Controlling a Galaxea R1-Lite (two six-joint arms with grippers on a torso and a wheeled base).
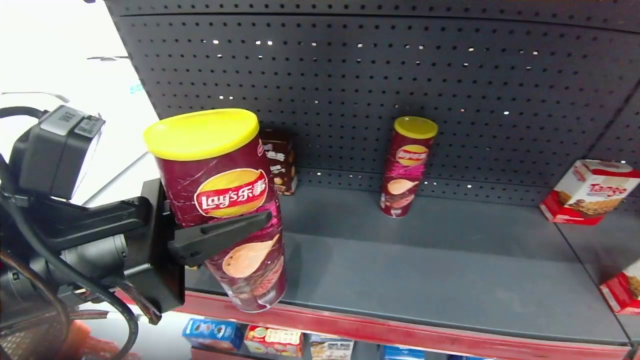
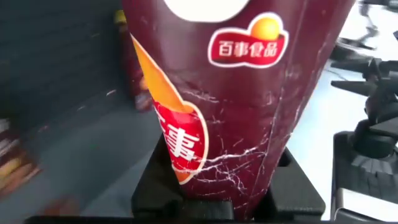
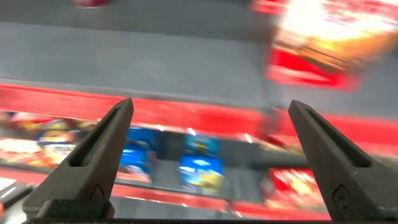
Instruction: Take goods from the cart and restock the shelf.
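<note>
1. Maroon chip can [image 1: 227,192] with a yellow lid sits upright in the left gripper [image 1: 225,222], clamped at mid-height at the shelf [image 1: 425,270] front edge.
2. A second can [image 1: 407,167] stands farther back, by the pegboard [image 1: 350,75].
3. The right gripper [image 3: 211,104] is spread wide, holding nothing.

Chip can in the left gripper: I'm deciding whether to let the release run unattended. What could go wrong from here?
1. The chip can in the left gripper has its base right by the shelf's red front edge; released here, it might tip off forward.
2. It looks tilted, so it may not land flat.
3. The brown box stands just behind it; pushing deeper could knock it.
</note>
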